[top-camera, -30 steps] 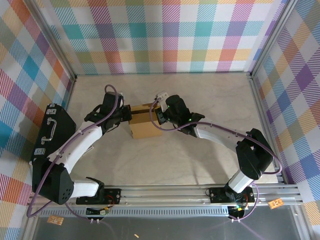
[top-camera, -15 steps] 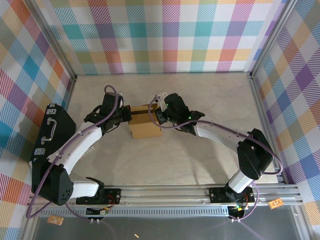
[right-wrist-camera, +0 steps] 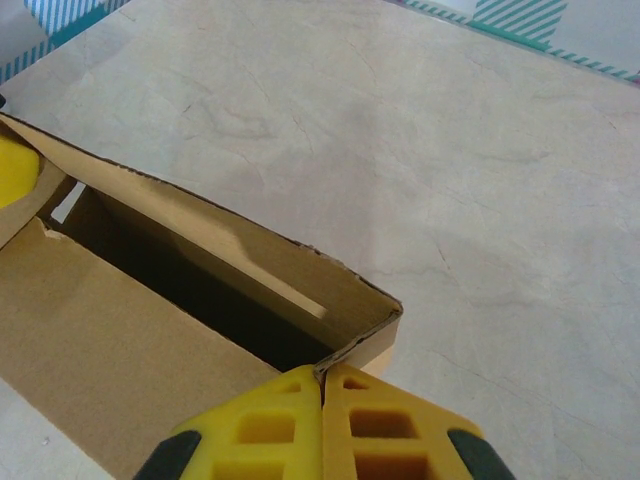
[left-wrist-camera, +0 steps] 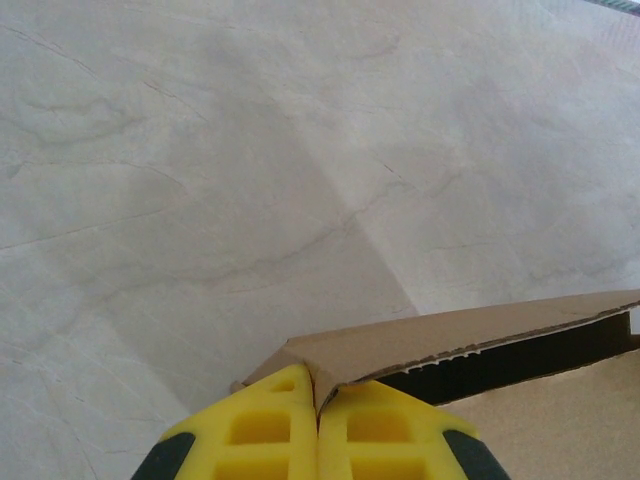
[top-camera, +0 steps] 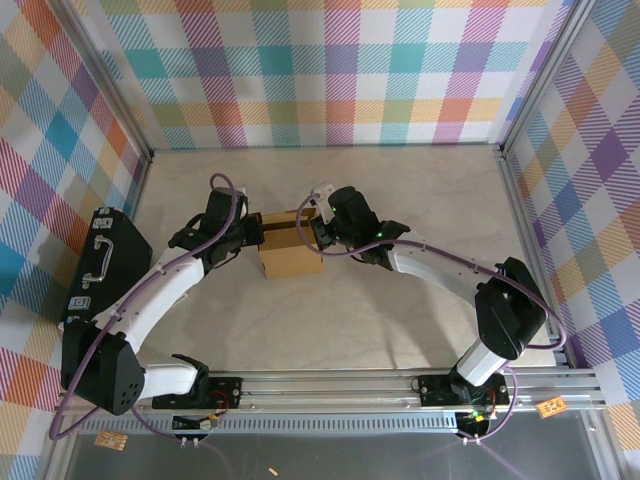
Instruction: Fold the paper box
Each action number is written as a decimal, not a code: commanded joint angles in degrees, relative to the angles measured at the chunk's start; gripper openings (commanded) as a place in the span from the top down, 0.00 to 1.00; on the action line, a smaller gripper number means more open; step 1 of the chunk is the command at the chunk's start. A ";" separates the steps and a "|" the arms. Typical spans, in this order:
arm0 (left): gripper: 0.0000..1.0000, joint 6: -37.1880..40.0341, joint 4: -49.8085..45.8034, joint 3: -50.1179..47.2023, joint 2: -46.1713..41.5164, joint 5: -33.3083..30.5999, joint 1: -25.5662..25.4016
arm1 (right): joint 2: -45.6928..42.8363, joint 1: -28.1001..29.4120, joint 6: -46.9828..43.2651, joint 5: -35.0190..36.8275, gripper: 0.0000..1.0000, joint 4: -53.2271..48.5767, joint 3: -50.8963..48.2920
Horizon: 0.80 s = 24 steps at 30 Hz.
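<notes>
The left gripper [left-wrist-camera: 318,400] is pressed fully together, its yellow fingers [left-wrist-camera: 265,432] pinching a corner flap of the cardboard box [top-camera: 292,258] on the box's 9 o'clock side. The right gripper [right-wrist-camera: 322,388] is clamped just as tight on a wall corner at the box's 3 o'clock side (the hollow inside shows dark there). The box sits on the table [top-camera: 400,330], slightly toward 11 o'clock from centre. A black case [top-camera: 100,262] lies well apart at 9 o'clock.
</notes>
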 commanded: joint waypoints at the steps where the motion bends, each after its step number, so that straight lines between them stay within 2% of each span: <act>1: 1.00 0.25 -1.08 -1.58 0.11 7.13 -2.88 | -0.13 2.15 -2.04 -5.57 0.97 -3.36 0.14; 13: 1.00 0.50 -1.39 -1.82 -0.33 6.38 -3.24 | -1.14 1.00 -3.33 -6.40 0.98 -4.54 -0.75; 24: 1.00 0.99 -1.79 -1.73 -0.73 5.78 -3.41 | -1.50 0.35 -8.01 -6.93 0.98 -6.15 -0.57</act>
